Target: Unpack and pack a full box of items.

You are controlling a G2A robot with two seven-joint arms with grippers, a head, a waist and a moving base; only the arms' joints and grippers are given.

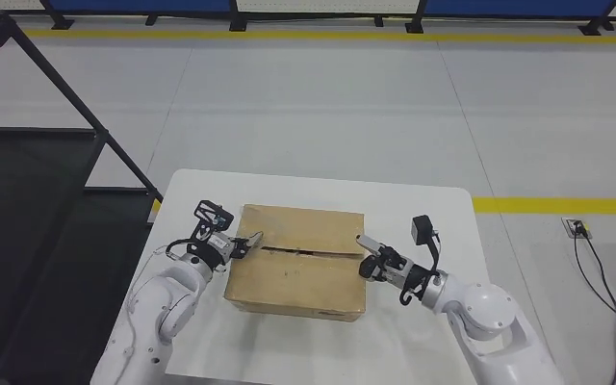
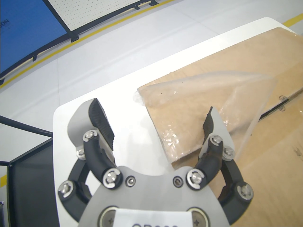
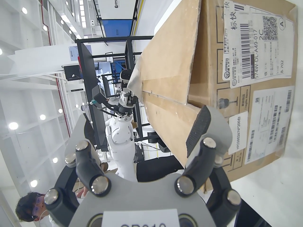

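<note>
Left gripper [image 2: 152,106]: held wide apart at the left end of the box, with the corner of a top flap seen between the fingers; nothing is clamped.
Right gripper [image 3: 142,119]: held apart at the right end of the box, beside the flap edge; nothing is clamped.
Box [image 1: 294,279]: a brown cardboard box is set near the middle of the desk, between the two grippers. Its top flaps are folded shut and meet at a narrow seam.
Clear tape [image 2: 236,90]: a strip is lifted off the top flap just beyond the left gripper.
Shipping labels [image 3: 255,43]: stuck on the box's right end face.
Desk [image 1: 404,212]: white, with rounded corners.
Yellow line [image 1: 539,204]: painted on the floor beyond the desk.
</note>
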